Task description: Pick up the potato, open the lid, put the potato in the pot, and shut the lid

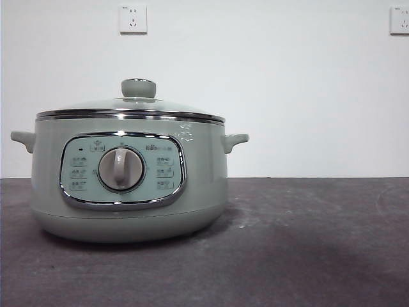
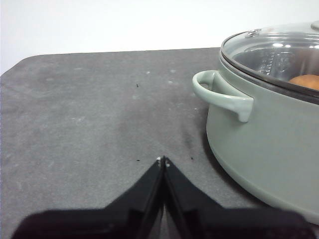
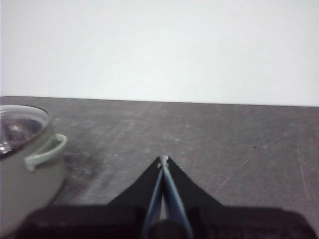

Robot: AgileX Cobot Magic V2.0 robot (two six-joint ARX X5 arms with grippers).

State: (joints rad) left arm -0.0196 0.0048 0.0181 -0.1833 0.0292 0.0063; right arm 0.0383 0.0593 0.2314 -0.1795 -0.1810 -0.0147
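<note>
The sage-green pot (image 1: 131, 185) stands on the dark table with the glass lid (image 1: 131, 109) seated on its rim, knob (image 1: 138, 87) on top. Through the lid in the left wrist view, the orange-brown potato (image 2: 305, 81) lies inside the pot (image 2: 264, 139). My left gripper (image 2: 163, 160) is shut and empty, low over the table beside the pot's handle (image 2: 219, 94). On the pot's other side my right gripper (image 3: 163, 158) is shut and empty too, clear of the pot (image 3: 25, 164). Neither gripper appears in the front view.
The dark grey table (image 1: 307, 243) stretches out to the right of the pot. A white wall with two sockets (image 1: 133, 18) stands behind.
</note>
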